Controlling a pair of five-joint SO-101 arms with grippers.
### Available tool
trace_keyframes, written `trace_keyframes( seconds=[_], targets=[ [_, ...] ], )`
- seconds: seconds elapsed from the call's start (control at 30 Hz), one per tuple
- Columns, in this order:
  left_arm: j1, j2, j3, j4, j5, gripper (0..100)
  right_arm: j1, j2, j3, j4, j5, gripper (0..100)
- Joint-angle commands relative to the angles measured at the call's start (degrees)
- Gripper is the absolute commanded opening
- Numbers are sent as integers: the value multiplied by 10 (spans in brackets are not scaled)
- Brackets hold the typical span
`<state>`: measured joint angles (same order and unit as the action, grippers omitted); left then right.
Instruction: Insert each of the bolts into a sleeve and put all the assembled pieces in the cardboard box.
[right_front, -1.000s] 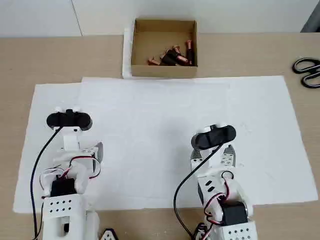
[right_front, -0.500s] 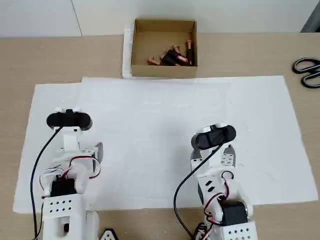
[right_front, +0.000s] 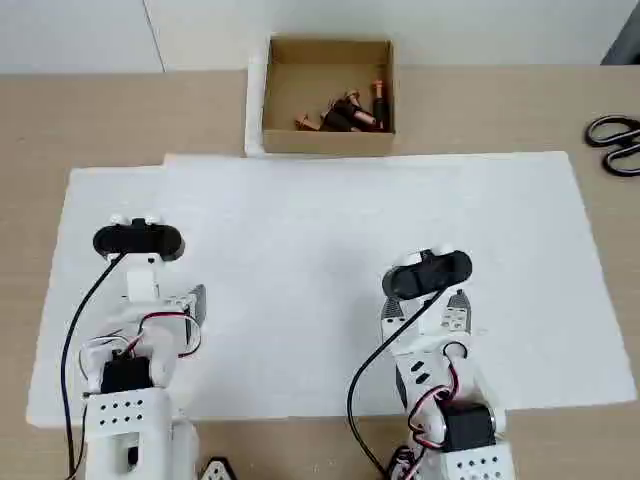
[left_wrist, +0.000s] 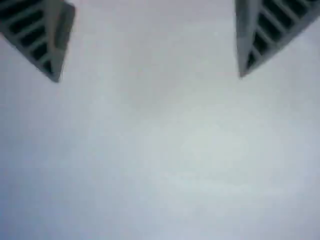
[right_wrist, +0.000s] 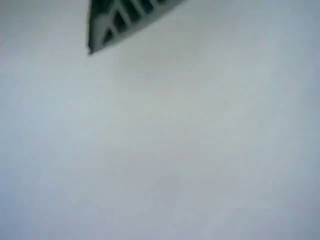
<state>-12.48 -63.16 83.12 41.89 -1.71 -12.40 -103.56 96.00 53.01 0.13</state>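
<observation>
1. You have one cardboard box at 12 o'clock on the table. It is open on top and stands just past the far edge of the white sheet.
2. Inside the box, the assembled pieces lie in one heap of copper and black, toward the box's 4 o'clock corner. They overlap, so you cannot count them one by one; there are several.
3. That one white sheet covers the middle of the table. Both arms stand along its 6 o'clock edge.
4. You have two arms. Your left arm sits at 7 o'clock and your right arm at 5 o'clock. They are well apart from each other and from the box.
5. The left gripper is released. In the left wrist view its two fingers stand wide apart, with bare sheet between them and nothing held.
6. The right gripper also looks released. One finger shows in the right wrist view, with bare sheet right beside its tip, and it grips nothing.
7. One pair of scissors lies at 2 o'clock on the bare table, off the sheet and well away from the box and both arms.
</observation>
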Motion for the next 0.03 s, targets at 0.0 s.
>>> trace_keyframes(
  seconds=[0.0],
  targets=[
    [0,-8,-2,-11,-1,219,0,-2,4,-8,4,325]
  ],
)
